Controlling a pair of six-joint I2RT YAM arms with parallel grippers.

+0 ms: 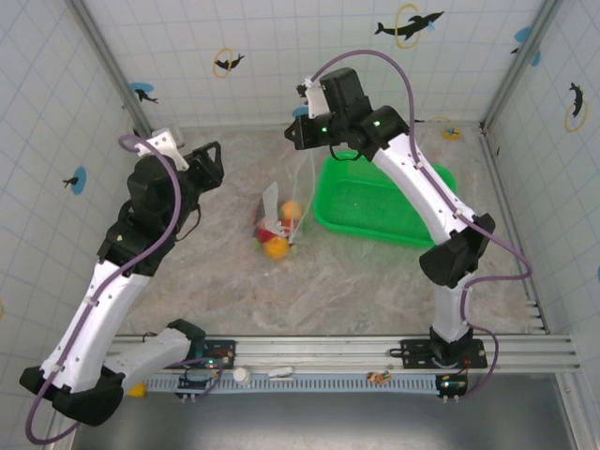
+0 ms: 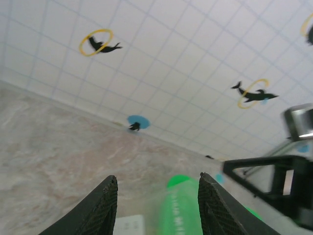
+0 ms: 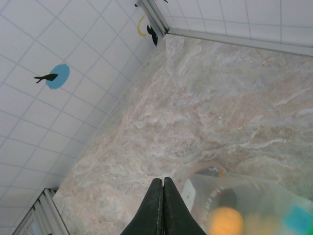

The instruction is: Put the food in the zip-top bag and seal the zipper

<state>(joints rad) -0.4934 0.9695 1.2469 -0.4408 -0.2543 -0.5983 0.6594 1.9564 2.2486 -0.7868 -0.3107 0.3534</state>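
The clear zip-top bag (image 1: pixel 286 211) stands on the table by itself, beside my right gripper (image 1: pixel 300 141), which is shut on nothing. Several toy foods sit in the bag's bottom: an orange citrus (image 1: pixel 292 209), a red piece (image 1: pixel 264 230) and a yellow-orange piece (image 1: pixel 276 247). In the right wrist view the gripper (image 3: pixel 163 181) has its fingers pressed together, with the bag (image 3: pixel 254 196) and a blurred orange food (image 3: pixel 226 221) just beside them. The zipper strip is too thin to make out. My left gripper (image 1: pixel 214 161) (image 2: pixel 156 183) stands open left of the bag, holding nothing.
A green mesh basket (image 1: pixel 384 202) stands right of the bag, under the right arm. Tiled walls close the table on three sides. A blurred green streak (image 2: pixel 183 210) and a white patch (image 2: pixel 129 225) show between the left fingers. The right arm's black frame (image 2: pixel 274 181) is close by.
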